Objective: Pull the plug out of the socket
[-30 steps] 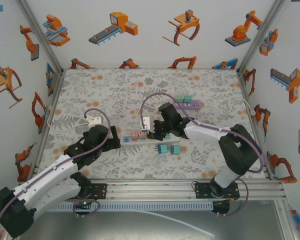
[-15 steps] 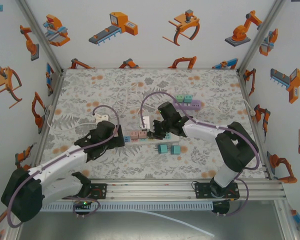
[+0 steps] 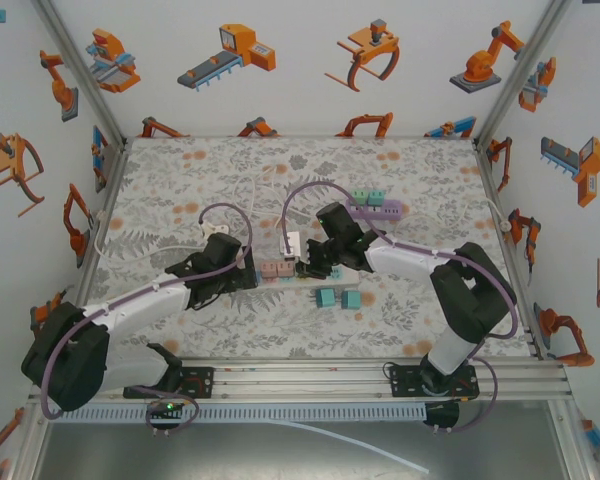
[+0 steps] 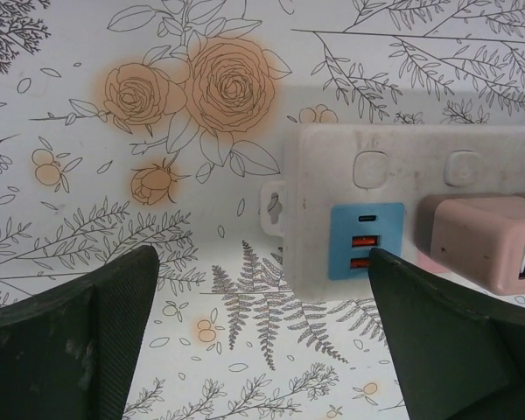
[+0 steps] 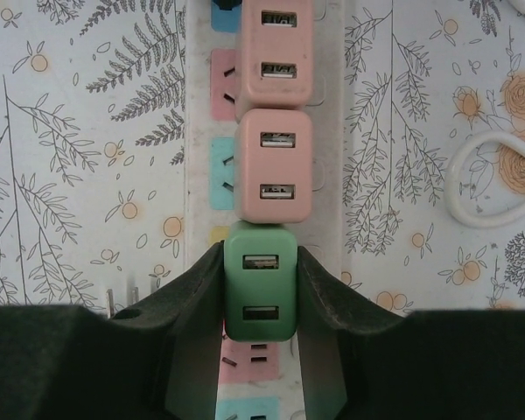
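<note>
A white power strip lies mid-table, with its left end showing a blue USB panel. Two pink plugs and a green plug sit in its sockets. My right gripper is shut on the green plug, one finger on each side. In the top view the right gripper sits over the strip's right part. My left gripper is open at the strip's left end, its right finger beside the blue panel. The top view shows the left gripper at that end.
Two teal plugs lie loose on the mat in front of the strip. A purple strip with teal plugs sits behind. A white cable loops to the strip's side. My right gripper's white wrist camera shows just behind the strip in the top view.
My left arm has reached rightward, bringing its open gripper up to the strip's left end. The right gripper has stayed on the green plug.
</note>
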You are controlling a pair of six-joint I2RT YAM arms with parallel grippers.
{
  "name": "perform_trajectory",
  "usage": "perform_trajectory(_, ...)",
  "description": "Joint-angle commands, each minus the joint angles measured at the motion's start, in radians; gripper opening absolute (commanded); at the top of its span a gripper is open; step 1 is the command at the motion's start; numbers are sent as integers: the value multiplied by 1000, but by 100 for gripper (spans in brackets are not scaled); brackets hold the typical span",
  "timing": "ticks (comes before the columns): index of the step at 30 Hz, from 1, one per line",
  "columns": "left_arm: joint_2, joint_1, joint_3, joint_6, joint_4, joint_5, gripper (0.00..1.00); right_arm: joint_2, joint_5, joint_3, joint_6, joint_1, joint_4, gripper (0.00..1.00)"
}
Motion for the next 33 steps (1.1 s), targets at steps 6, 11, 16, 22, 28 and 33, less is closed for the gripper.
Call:
perform_trajectory(6, 58, 5, 17, -8, -88, -57, 99, -17, -80, 57, 25, -2, 18, 19)
perform_trajectory(11, 82, 5, 26, -11, -97, -54, 100, -24, -111, 50, 76, -26, 51, 16)
perform_trajectory(16, 77, 4, 25, -12, -97, -57, 100, -31, -102, 41, 93, -35, 64, 15)
perform_trajectory(22, 64, 5, 25, -12, -101, -58, 100, -39, -87, 34, 96, -41, 64, 15)
perform_trajectory(28, 48, 4, 25, -13, -108, -62, 100, -61, -82, 23, 101, -42, 71, 15)
perform_trajectory(33, 35, 5, 28, -13, -114, -62, 100, -82, -74, 14, 102, -44, 70, 15)
